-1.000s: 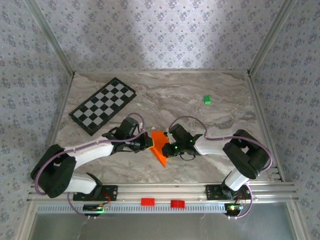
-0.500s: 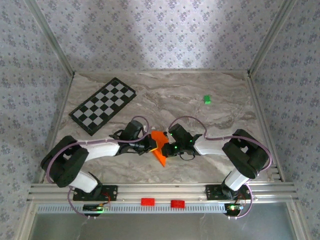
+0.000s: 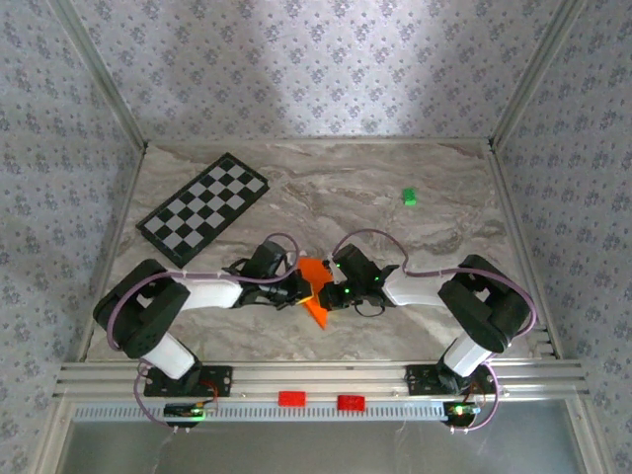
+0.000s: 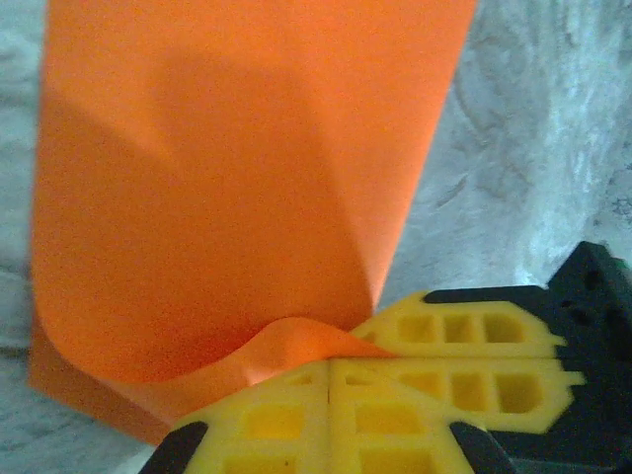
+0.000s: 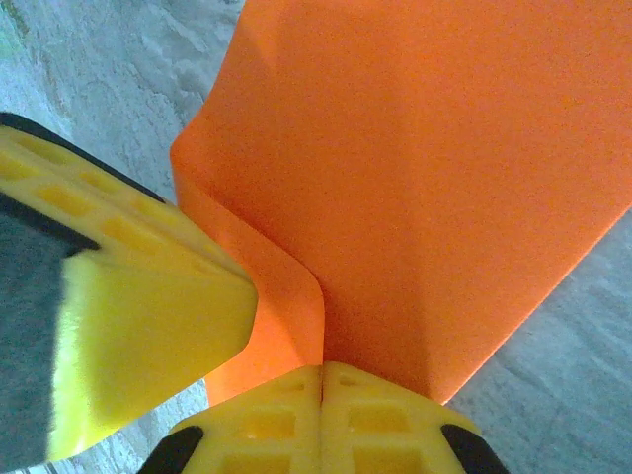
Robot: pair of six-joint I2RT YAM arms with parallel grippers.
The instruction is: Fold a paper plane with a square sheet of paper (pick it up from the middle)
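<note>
The orange sheet [image 3: 314,294] lies near the middle of the desk [image 3: 415,247], toward its near edge, already partly folded into a pointed shape whose tip aims at the near side; the checkered board [image 3: 204,207] sits well apart at the far left and a small green block [image 3: 408,197] at the far right. The left claw [image 3: 298,289] meets the sheet from the left and the right claw [image 3: 331,292] from the right, the two just beside each other; in the left wrist view the left claw [image 4: 331,363] has its yellow fingers pressed together on a curled flap of paper, and in the right wrist view the right claw [image 5: 323,367] is likewise closed on a raised fold. Whether each pinch catches one layer or two is hard to tell. The step in hand looks like drawing up a flap to make a crease; to do it well, both claws should move together, hold the paper taut without tearing it, lay edge onto edge, then press along the fold line from the centre outward.
</note>
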